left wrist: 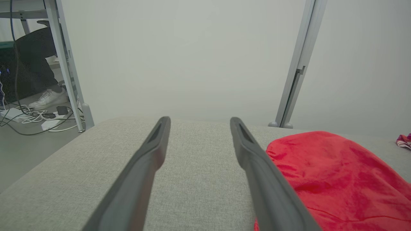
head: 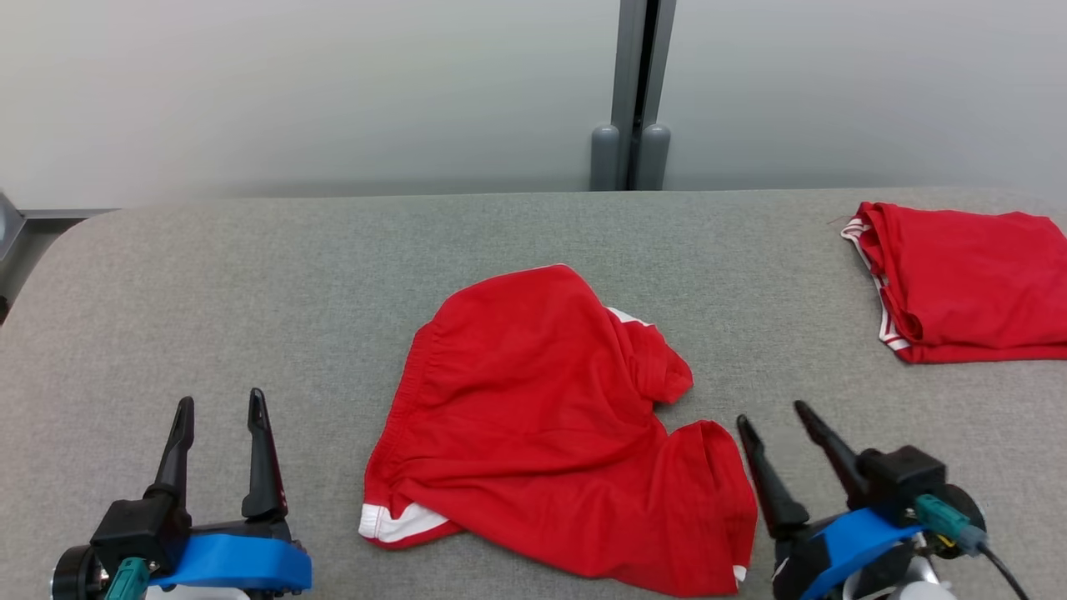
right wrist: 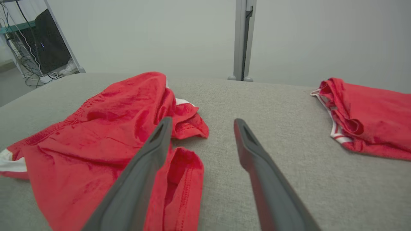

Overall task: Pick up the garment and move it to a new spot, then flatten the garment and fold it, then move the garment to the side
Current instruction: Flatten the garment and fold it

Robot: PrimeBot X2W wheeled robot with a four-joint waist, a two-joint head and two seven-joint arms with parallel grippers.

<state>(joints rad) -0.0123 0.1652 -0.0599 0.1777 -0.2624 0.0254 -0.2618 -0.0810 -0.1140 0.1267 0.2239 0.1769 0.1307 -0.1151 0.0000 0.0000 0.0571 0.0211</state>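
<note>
- The crumpled red pair of shorts with white trim [head: 542,425] lies loose in the middle of the grey cloth-covered table [head: 250,292]. One leg is bunched up and the waistband is turned toward the left.
- A second red garment, neatly folded [head: 967,279], sits well apart at the far right edge of the table. It looks already dealt with.
- I judge that the first step is in hand: the shorts are not yet picked up and nothing is gripped.
- The next move calls for the right claw alone to come in over the cloth and pinch it at the near right leg, while the left stays put.
- The left gripper [head: 221,404] hovers at the near left, fingers pointing away from the robot, spread wide and empty. It is over bare table, near the shorts' left edge but clear of it.
- The right gripper [head: 771,414] sits at the near right, tilted inward, also spread wide and empty. Its inner finger is just beside the near leg hem; I cannot tell whether it touches the cloth.
</note>
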